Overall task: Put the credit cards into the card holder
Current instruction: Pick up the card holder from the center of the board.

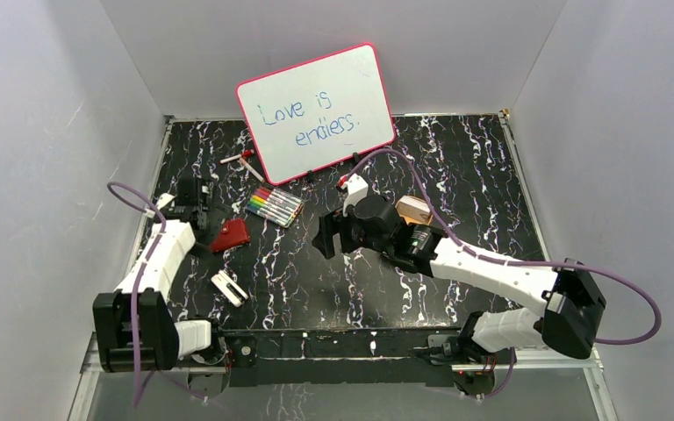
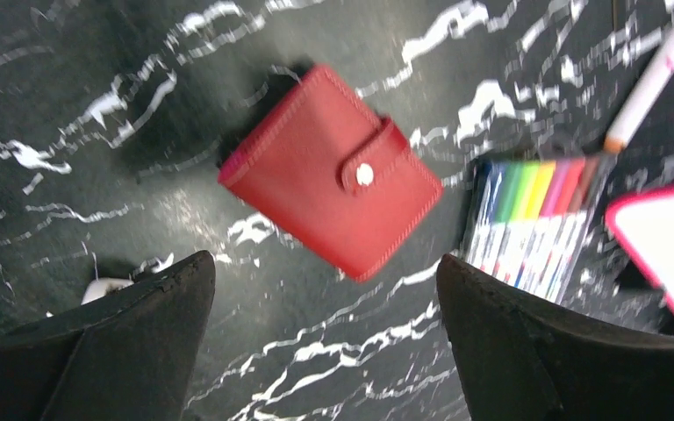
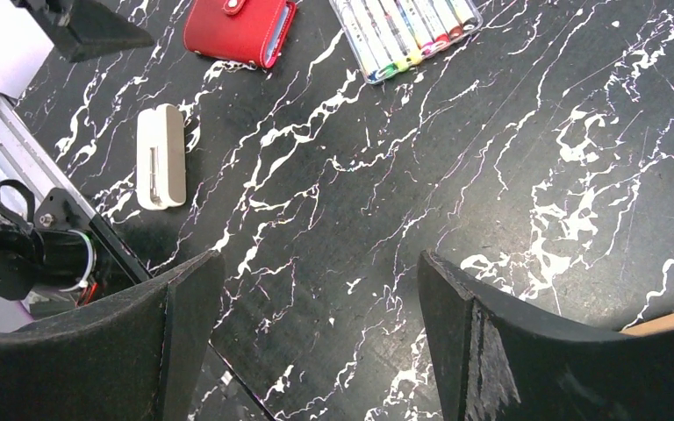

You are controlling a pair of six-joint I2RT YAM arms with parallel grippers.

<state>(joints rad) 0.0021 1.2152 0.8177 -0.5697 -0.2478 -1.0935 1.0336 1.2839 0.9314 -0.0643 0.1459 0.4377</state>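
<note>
My left fingers hover spread wide and empty above the card holder, which lies closed and snapped near the surface's left edge. I judge they are lined up there because it must be opened first. The credit cards lie stacked nearer the front edge. My right fingers hang mid-surface, wide and empty.

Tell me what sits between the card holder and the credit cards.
Nothing: only a bare stretch of the black marbled table separates the card holder from the credit cards. The right wrist view shows it best; the top view agrees.
</note>
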